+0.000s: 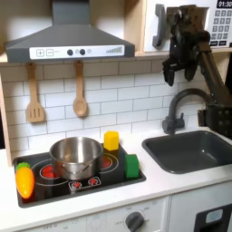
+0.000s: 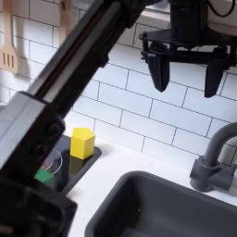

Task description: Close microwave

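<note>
White microwave [image 1: 204, 25]: up at the first exterior view's top right, above the sink [image 1: 195, 149].
Pincer [image 2: 187, 76]: black, fingers spread wide and holding nothing, pointing down over the faucet [image 2: 215, 157] in the second exterior view.
Yellow block [image 2: 82, 142]: on the stove.

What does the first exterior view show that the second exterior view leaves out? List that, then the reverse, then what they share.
First exterior view: the microwave, hood, pot and carrot.
Second exterior view: a close look at the fingers, spread apart in front of the tiles.
Both exterior views: the pincer, faucet, sink, spatula, spoon and yellow block.
</note>
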Controlling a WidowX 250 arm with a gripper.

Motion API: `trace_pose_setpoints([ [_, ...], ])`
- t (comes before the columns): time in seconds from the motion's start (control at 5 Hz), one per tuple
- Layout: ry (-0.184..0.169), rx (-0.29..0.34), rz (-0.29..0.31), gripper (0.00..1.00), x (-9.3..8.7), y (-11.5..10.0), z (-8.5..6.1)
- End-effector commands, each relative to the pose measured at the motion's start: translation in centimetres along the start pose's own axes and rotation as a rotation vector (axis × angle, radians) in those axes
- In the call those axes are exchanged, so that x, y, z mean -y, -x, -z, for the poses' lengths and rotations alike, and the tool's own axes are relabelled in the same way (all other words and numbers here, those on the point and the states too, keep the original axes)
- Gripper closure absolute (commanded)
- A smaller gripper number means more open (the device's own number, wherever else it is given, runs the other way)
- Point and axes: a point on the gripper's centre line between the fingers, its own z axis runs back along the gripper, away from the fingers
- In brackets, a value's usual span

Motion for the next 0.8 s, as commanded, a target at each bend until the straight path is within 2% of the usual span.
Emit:
trace_pose_setpoints([
  [0.0, 0.009, 0.002, 0.001, 0.0, 0.3, -0.5, -0.2],
  [0.4, 0.004, -0.007, 0.011, 0.0, 0.1, 0.6, 0.1],
  [0.6, -0.005, -0.035, 0.008, 0.0, -0.2, 1.2, 1.1],
])
